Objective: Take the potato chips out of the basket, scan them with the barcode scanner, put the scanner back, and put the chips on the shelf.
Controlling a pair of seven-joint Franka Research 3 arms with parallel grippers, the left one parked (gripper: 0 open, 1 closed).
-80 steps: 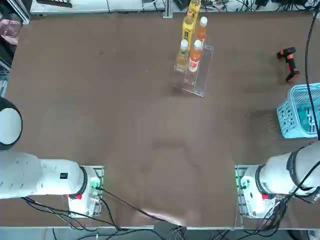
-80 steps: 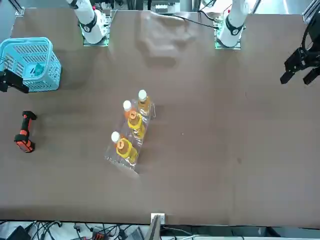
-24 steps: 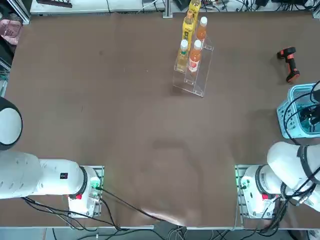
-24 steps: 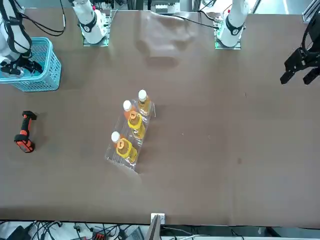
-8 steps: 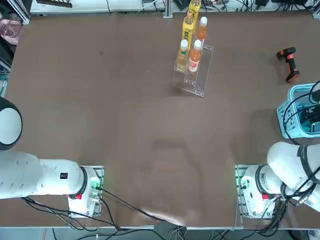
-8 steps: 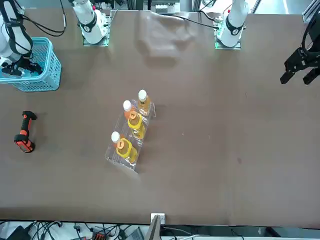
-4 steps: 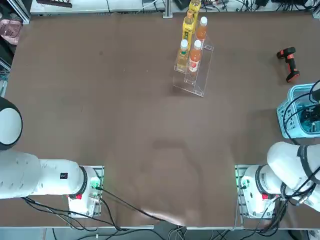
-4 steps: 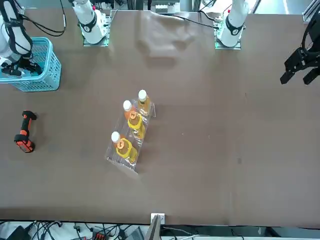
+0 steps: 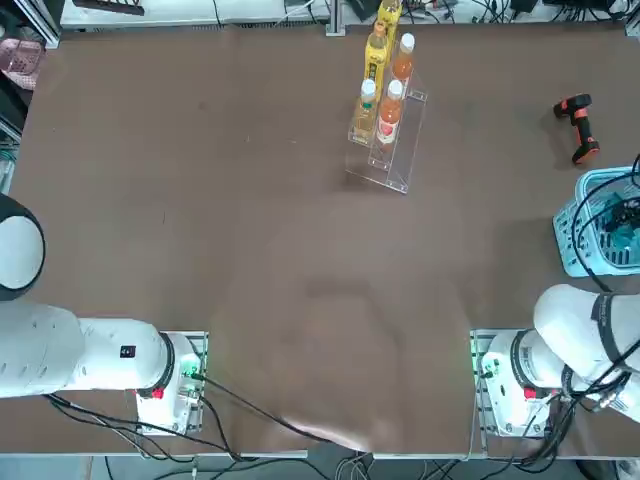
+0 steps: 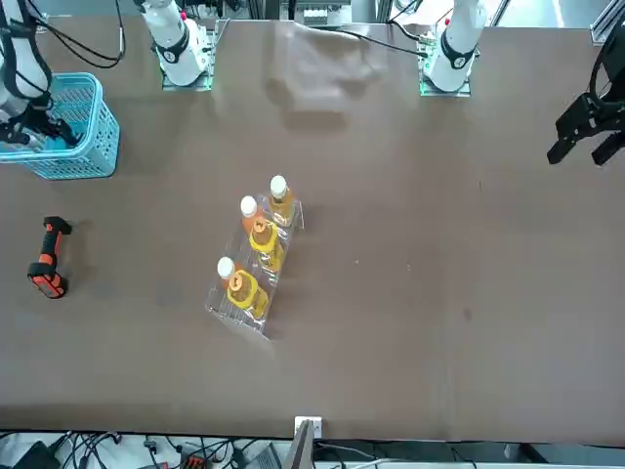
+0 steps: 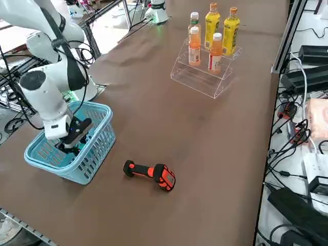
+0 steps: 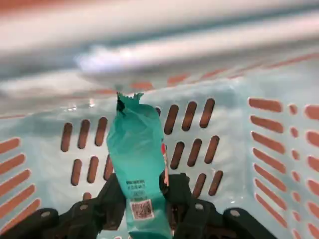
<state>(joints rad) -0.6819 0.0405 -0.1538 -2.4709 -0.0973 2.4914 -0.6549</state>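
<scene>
the right gripper (image 12: 144,199) is inside the basket (image 11: 97,134), at the table's right edge near the right arm's base. its two fingers (image 12: 112,196) are closed partway onto the lower end of the chip packet (image 12: 137,159), one finger on each side. the packet is teal, slim and stands roughly upright between the fingers, with its torn-looking top edge pointing away from the gripper and a small printed code near the gripped end. behind the packet is the basket's slotted wall (image 12: 189,134). whether the packet's lower end touches the basket floor cannot be told.

in the right side view the gripper (image 11: 69,146) is below the basket rim, and a teal patch shows between the fingers there. in the top view the basket (image 9: 572,230) is cut by the picture's right edge, with the teal packet (image 9: 625,238) visible inside. in the front view the basket (image 10: 93,127) is at the left edge.

the scanner (image 11: 151,174) lies on its side on the table (image 11: 169,128), just beside the basket and apart from it. in the top view the scanner (image 9: 578,128) is beyond the basket.

the rack (image 11: 202,74) is well apart from the basket, at the far side of the table. it holds five bottles (image 11: 195,46), orange and yellow, all upright.
</scene>
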